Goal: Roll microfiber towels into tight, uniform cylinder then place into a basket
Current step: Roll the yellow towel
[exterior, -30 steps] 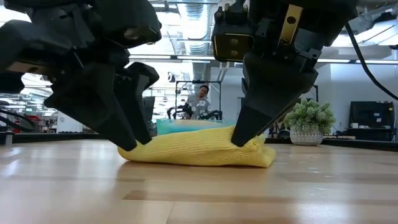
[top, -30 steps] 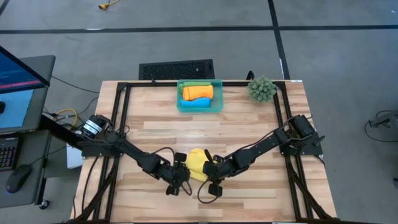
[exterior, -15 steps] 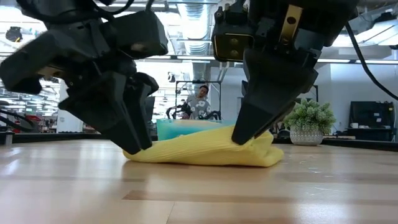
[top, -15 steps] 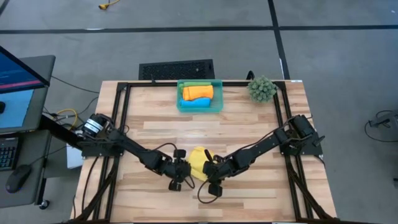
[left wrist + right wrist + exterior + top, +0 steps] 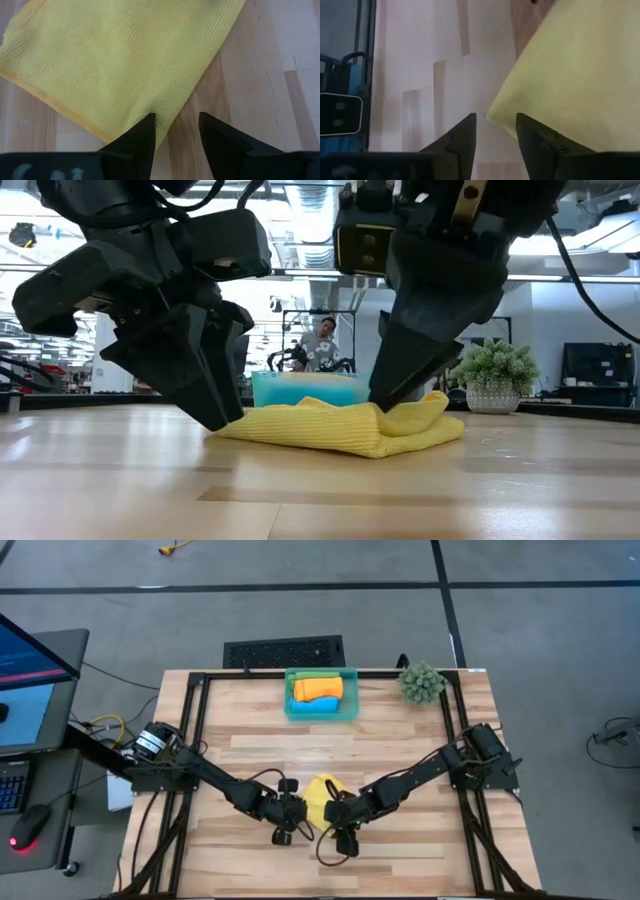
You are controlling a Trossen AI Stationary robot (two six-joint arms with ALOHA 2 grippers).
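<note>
Both end effectors (image 5: pixel 300 415) open at yellow towel (image 5: pixel 330 425); no readable labels.

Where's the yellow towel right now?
High view: the yellow towel lies on the table's near middle, between the left gripper and the right gripper, well short of the basket.

The yellow microfiber towel (image 5: pixel 120 60) is soft matt cloth with a fine ribbed weave and a stitched hem along its edge. Under it, the counter (image 5: pixel 400 745) is pale wooden planking, smooth with a slight sheen, its grain and board joints plain to see. The left pincer (image 5: pixel 176 131) and right pincer (image 5: pixel 495 131) beside the towel have dark matt fingers. Beyond the towel, the basket (image 5: pixel 321 710) is glossy translucent teal plastic holding an orange towel (image 5: pixel 318 688) of the same soft cloth.
</note>
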